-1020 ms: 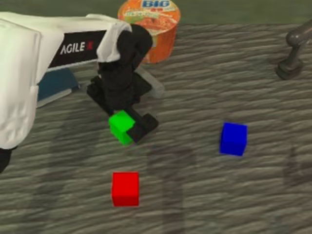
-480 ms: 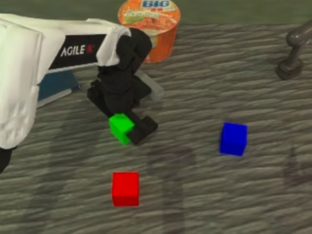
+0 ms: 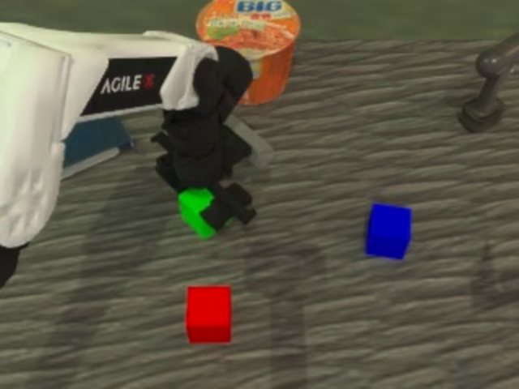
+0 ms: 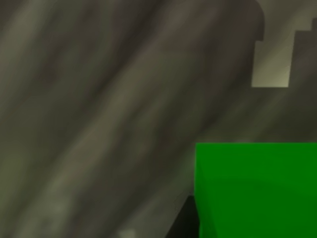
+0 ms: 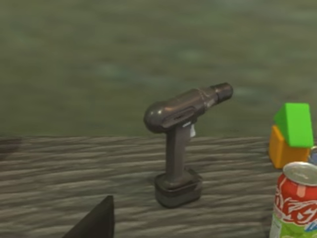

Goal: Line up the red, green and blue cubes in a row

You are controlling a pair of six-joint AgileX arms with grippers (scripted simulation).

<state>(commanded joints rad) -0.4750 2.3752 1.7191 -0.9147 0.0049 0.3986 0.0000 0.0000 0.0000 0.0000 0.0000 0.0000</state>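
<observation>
while the green cube (image 3: 195,209) is clamped in the left pincer (image 3: 212,212), it should be set level, in line with the red cube (image 3: 208,313) and blue cube (image 3: 388,230); the right pincer's state cannot be told.

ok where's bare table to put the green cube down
Free: the patch between the red cube and blue cube, and right of blue. Crowded: the far left, around the left end effector holding the green cube, near the noodle cup.
</observation>
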